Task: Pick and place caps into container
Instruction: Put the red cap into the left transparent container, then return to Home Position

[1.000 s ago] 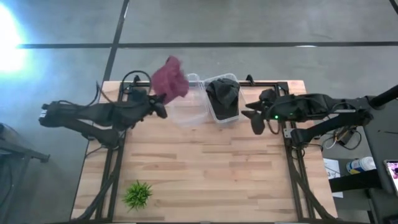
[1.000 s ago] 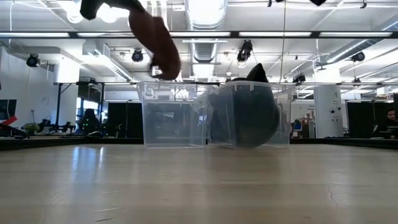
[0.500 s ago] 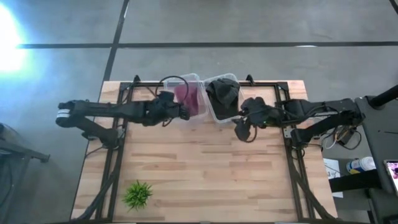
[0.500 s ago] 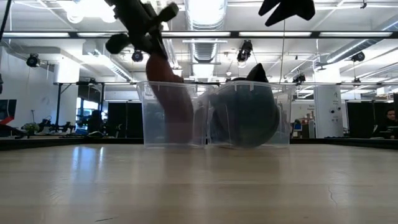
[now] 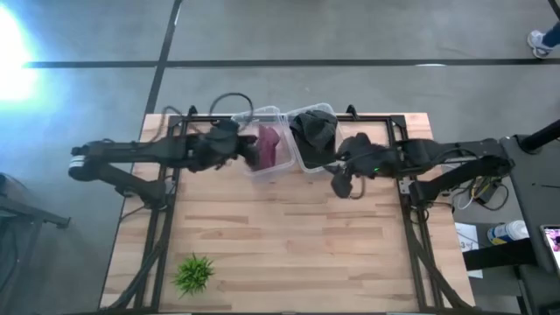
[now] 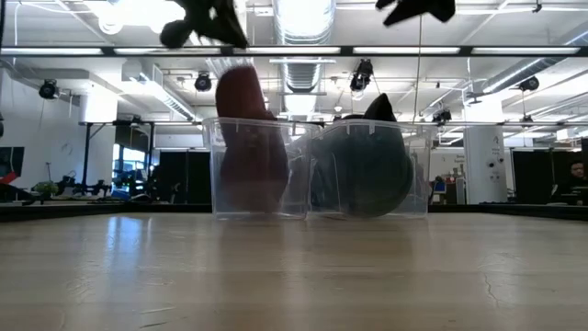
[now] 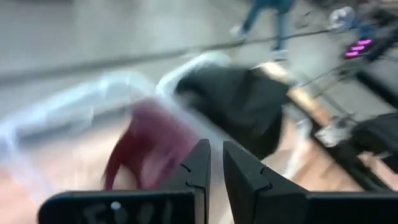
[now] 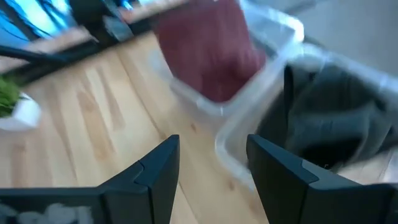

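Two clear tubs stand side by side at the table's far edge. The maroon cap (image 5: 269, 147) (image 6: 248, 138) (image 7: 146, 149) (image 8: 208, 50) lies in the left tub (image 5: 254, 169), its top poking above the rim. Dark cap cloth (image 5: 313, 129) (image 6: 367, 165) (image 7: 242, 102) fills the right tub (image 5: 317, 168); whether that is one cap or two cannot be told. My left gripper (image 5: 249, 150) (image 7: 214, 165) hovers shut just left of the maroon cap, with nothing between its fingers. My right gripper (image 5: 341, 182) (image 8: 211, 168) is open, above the table near the right tub.
A small green plant (image 5: 192, 273) (image 8: 12, 102) stands near the table's near-left corner. Bare wood (image 5: 289, 236) spreads across the middle and near side. Black frame rails run along both table sides. A person's legs (image 7: 261, 15) show on the floor beyond the table.
My left gripper carried the hanging maroon cap rightward and down into the left tub, then drew back left and up. The cap stays in the tub. My right gripper moved a little toward the table's left and near side.
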### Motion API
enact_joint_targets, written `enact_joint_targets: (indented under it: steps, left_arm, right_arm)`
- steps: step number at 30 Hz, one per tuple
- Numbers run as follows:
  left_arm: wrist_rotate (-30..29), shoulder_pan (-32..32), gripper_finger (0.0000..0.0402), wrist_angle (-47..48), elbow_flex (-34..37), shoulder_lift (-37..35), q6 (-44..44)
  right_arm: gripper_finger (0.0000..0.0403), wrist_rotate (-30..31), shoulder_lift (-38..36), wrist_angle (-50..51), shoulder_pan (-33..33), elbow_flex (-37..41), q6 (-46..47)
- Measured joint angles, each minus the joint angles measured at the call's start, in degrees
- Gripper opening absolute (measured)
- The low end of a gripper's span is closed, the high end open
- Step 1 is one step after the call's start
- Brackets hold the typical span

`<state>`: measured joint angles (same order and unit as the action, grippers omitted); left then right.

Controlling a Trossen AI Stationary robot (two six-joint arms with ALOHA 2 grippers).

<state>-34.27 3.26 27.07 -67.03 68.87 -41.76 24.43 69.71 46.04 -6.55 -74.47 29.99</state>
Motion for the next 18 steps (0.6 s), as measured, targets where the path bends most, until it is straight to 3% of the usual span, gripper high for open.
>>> enact_joint_targets:
  steps: [3,6,10,14,16,18]
  left_arm:
    - [3.12,-1.37,0.0036,-3.83,-0.25,-3.88,10.66]
    - [5.94,-1.55,0.0037,-6.03,0.0,-6.61,14.35]
    - [5.47,-1.21,0.0037,-2.76,0.66,-8.51,16.91]
    - [1.9,-1.24,0.0037,3.63,0.69,-11.58,11.6]
    - [3.18,-1.24,0.0037,6.16,0.7,-13.51,5.48]
    - [8.01,-1.91,0.0037,5.57,0.73,-14.75,10.06]
  right_arm:
    - [0.0183,-1.56,-3.73,-2.36,1.05,-0.34,-5.57]
    - [0.0183,-2.87,-8.03,-2.8,3.45,-0.51,-7.38]
    - [0.0183,7.07,-12.9,1.65,5.31,-0.49,-7.74]
    - [0.0183,15.51,-17.37,6.27,5.38,-0.63,-5.55]
    - [0.0183,15.38,-19.99,6.78,5.37,-0.82,0.5]
    - [0.0183,11.78,-22.27,7.06,5.32,-0.75,1.85]
